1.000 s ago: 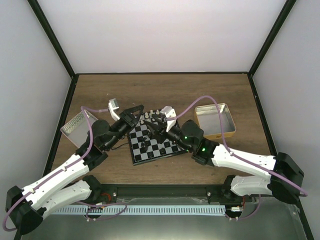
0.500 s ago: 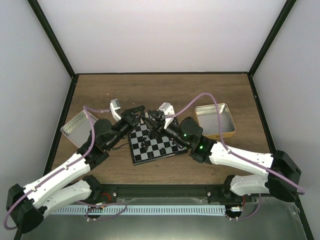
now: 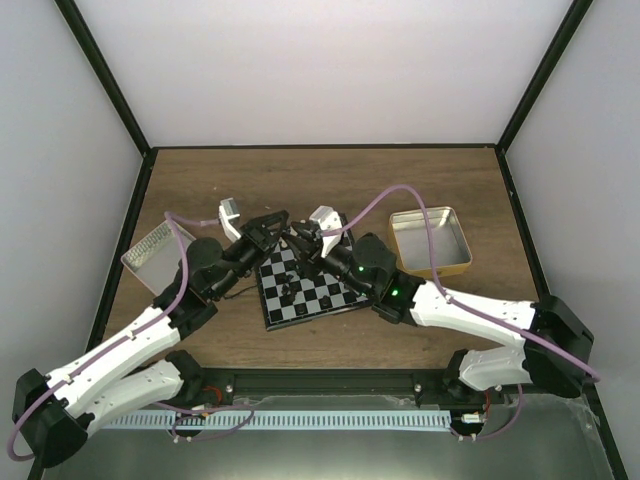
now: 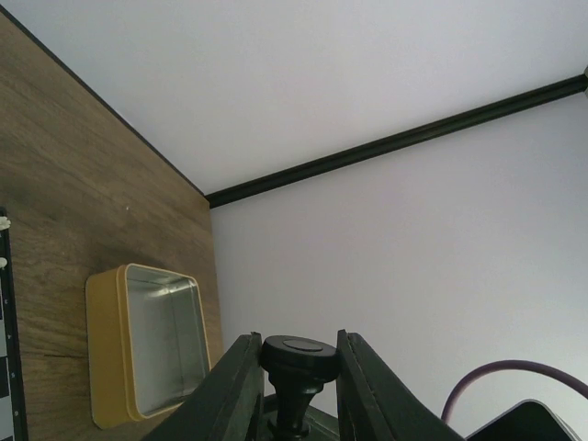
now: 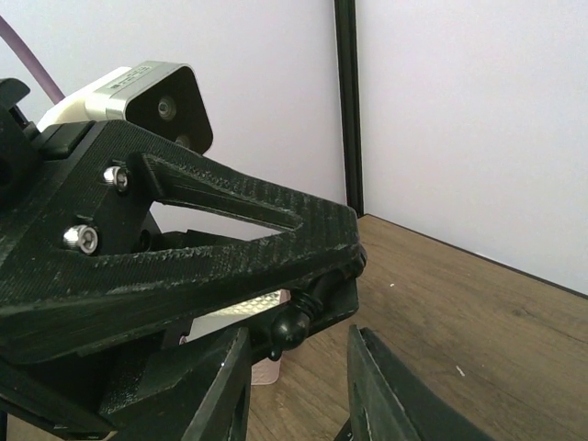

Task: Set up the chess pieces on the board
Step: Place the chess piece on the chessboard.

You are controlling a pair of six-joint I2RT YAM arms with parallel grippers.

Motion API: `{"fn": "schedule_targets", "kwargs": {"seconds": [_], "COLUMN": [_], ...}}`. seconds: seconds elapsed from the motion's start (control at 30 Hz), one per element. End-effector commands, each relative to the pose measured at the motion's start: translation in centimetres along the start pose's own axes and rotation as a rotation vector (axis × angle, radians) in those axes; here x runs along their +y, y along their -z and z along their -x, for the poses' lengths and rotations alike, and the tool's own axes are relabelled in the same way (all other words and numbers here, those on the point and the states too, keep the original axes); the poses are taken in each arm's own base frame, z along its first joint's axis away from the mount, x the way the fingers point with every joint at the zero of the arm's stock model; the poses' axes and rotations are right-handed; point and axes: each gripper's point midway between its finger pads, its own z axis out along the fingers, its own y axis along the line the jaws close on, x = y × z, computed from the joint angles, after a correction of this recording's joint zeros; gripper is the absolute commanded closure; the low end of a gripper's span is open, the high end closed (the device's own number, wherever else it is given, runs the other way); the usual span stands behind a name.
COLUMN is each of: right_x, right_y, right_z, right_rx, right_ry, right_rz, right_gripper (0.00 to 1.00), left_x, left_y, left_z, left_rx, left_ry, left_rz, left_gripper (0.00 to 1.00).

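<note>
While the left gripper (image 4: pixel 296 342) pinches a black chess piece (image 4: pixel 296 360) between its two pressed-in fingers, the right gripper (image 5: pixel 296 356) sits just under that same piece. Its fingers (image 5: pixel 225 390) are apart, with nothing caught between them. Seen from the right wrist, the piece hangs below the left gripper's tip, above the gap between the right fingers; whether they touch it I cannot tell.

A second ago the right gripper stood a little further right over the board's far edge. Since then its arm has swung left, bringing the two grippers tip to tip, and its fingers have drawn nearer together. The left gripper has barely shifted and keeps the same grip.

Both meet above the far left corner of the board (image 3: pixel 325 300). The board lies where it was, near the middle of the table (image 3: pixel 350 180), with a few black pieces (image 3: pixel 288 290) on its squares. The yellow tin (image 3: pixel 440 270) to the right and the silver tin (image 3: pixel 150 255) to the left are unmoved.
</note>
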Motion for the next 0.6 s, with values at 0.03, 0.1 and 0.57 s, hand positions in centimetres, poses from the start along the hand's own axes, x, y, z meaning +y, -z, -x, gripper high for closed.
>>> {"fn": "schedule_targets", "kwargs": {"seconds": [0.03,0.1,0.57], "right_x": [-0.5,-0.6,-1.4], "right_y": [-0.7,-0.8,-0.5], "right_z": [3.3,3.4,3.6], "right_rx": [-0.092,-0.098,-0.102], "right_ry": [0.01,0.003,0.005], "right_rz": [-0.045,-0.049,-0.094], "right_gripper": [0.7,0.7,0.86], "left_x": [-0.4,-0.3,0.4], "left_y": [0.1,0.1,0.0], "left_z": [-0.5,-0.6,-1.1], "left_rx": [0.028,0.031,0.048], "left_ry": [0.009,0.007,-0.008], "left_rz": [-0.023,-0.022,-0.011], "left_gripper": [0.77,0.77,0.76]}}
